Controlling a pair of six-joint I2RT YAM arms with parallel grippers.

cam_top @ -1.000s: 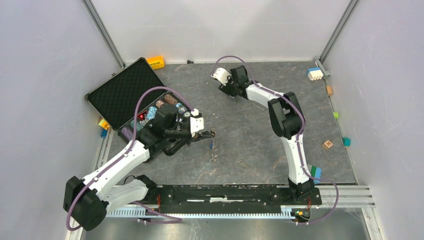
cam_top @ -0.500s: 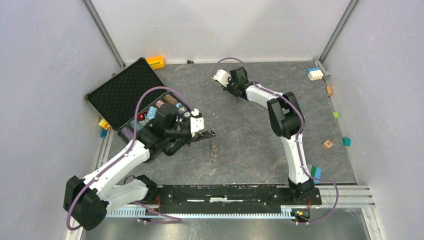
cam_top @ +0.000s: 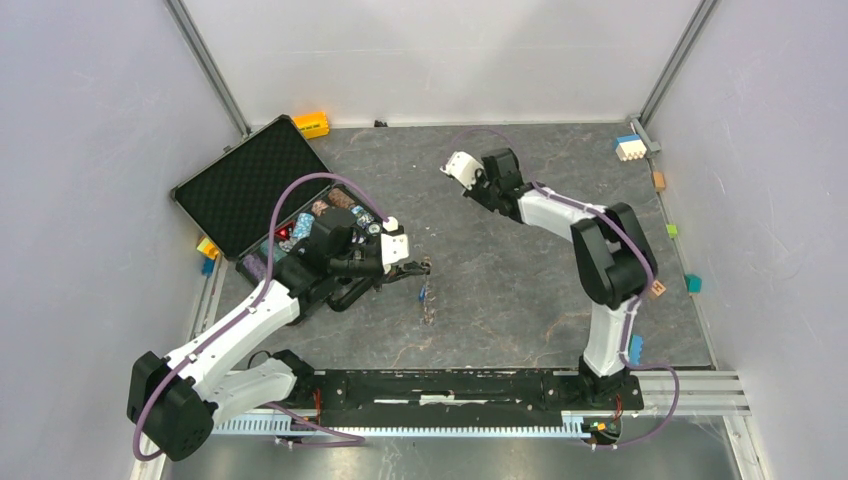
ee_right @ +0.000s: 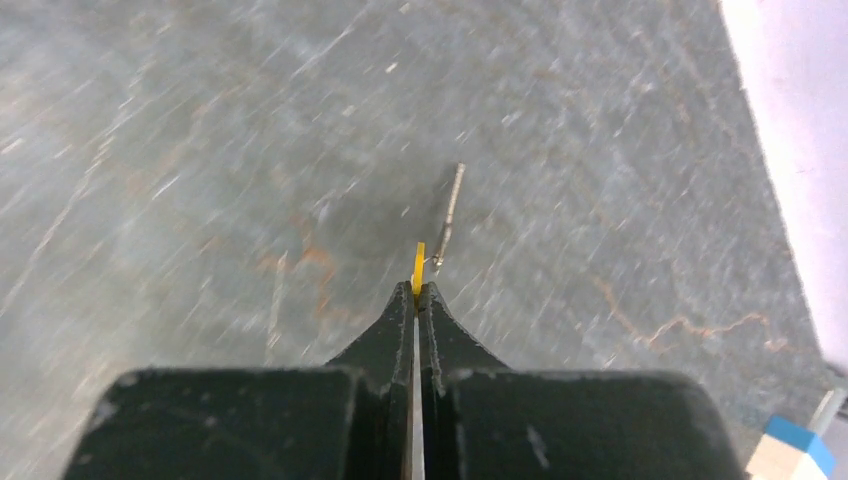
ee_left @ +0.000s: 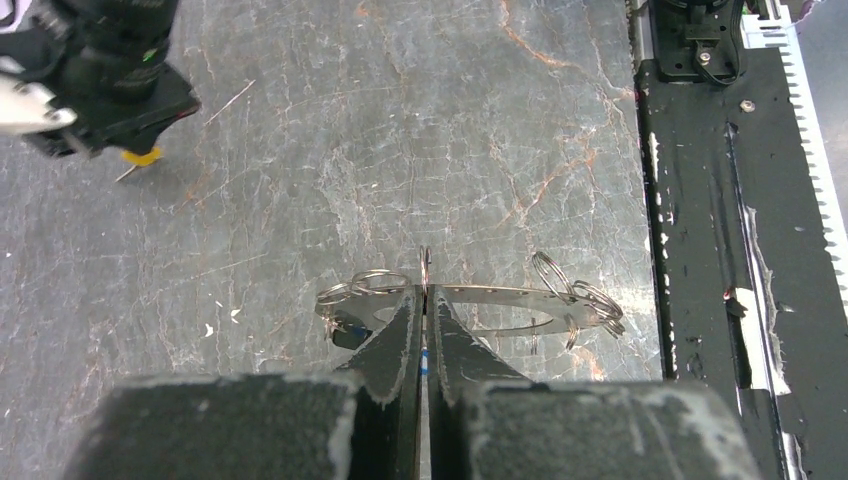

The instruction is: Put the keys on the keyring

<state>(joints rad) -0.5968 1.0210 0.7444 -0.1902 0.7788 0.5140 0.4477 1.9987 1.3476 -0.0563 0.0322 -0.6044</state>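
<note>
Overhead camera: the left end effector (cam_top: 415,268) sits near the middle of the counter (cam_top: 505,295), pinched narrow on the keyring (cam_top: 426,298), which dangles toward 6 o'clock. The right end effector (cam_top: 480,193) is well apart from it, at 1 o'clock.

Left wrist camera: both fingers are pressed together on one small loop of the keyring (ee_left: 470,298), whose thin metal hoop and split rings spread toward 3 and 9 o'clock. The right end effector appears at 10 o'clock.

Right wrist camera: the fingers are clamped on the yellow key (ee_right: 419,262) by its head, with its metal shaft pointing toward 1 o'clock above the counter.
</note>
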